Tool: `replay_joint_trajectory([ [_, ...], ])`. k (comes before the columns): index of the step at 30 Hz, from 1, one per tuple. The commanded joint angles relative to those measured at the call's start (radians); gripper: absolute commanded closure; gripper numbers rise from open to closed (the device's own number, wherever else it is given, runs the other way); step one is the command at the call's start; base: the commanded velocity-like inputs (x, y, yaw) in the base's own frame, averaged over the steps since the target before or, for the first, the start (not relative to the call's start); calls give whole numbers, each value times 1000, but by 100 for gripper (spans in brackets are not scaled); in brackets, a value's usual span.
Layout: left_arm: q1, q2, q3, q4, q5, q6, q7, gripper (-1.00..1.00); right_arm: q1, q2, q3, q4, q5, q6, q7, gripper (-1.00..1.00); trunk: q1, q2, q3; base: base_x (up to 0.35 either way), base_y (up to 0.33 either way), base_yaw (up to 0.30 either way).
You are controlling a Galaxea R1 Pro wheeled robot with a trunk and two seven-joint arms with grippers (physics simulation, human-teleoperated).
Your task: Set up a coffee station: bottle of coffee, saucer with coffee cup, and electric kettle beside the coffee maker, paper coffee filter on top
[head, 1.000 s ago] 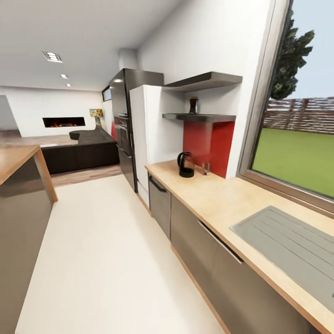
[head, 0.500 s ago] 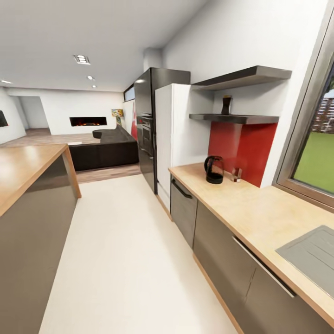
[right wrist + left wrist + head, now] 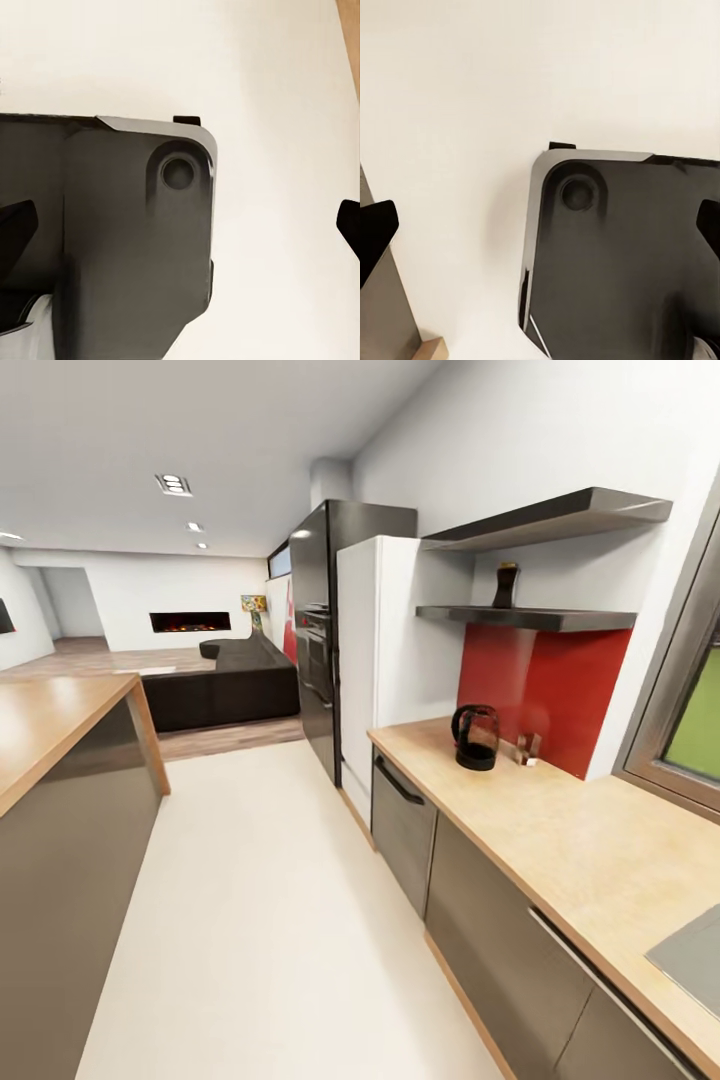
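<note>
White fridge (image 3: 385, 640), red splashback (image 3: 545, 695)

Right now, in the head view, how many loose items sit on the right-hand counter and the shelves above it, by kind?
Electric kettle: 1, on the kitchen countertop
Drinking glass: 1, beside the kettle against the red backsplash
Dark bottle: 1, on the lower shelf
Total: 3
</note>
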Motion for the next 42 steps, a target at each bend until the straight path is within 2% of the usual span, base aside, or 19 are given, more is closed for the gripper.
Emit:
replay_joint_trajectory([
  [1, 1, 0, -5, -1, 11, -1, -4, -100, 0, 0, 1, 1, 3, -3, -2, -100, 1, 0, 0, 338, 118, 0],
  [22, 1, -1, -4, -1, 10, -3, -4, -100, 0, 1, -7, -2, -5, -4, 1, -100, 1, 0, 0, 323, 177, 0],
  [29, 1, -1, -4, -1, 10, -3, -4, -100, 0, 1, -7, -1, -4, -4, 41, -100, 1, 0, 0, 310, 203, 0],
  [42, 1, -1, -4, -1, 10, -3, -4, -100, 0, -2, -7, -2, -3, -4, 50, -100, 1, 0, 0, 308, 202, 0],
])
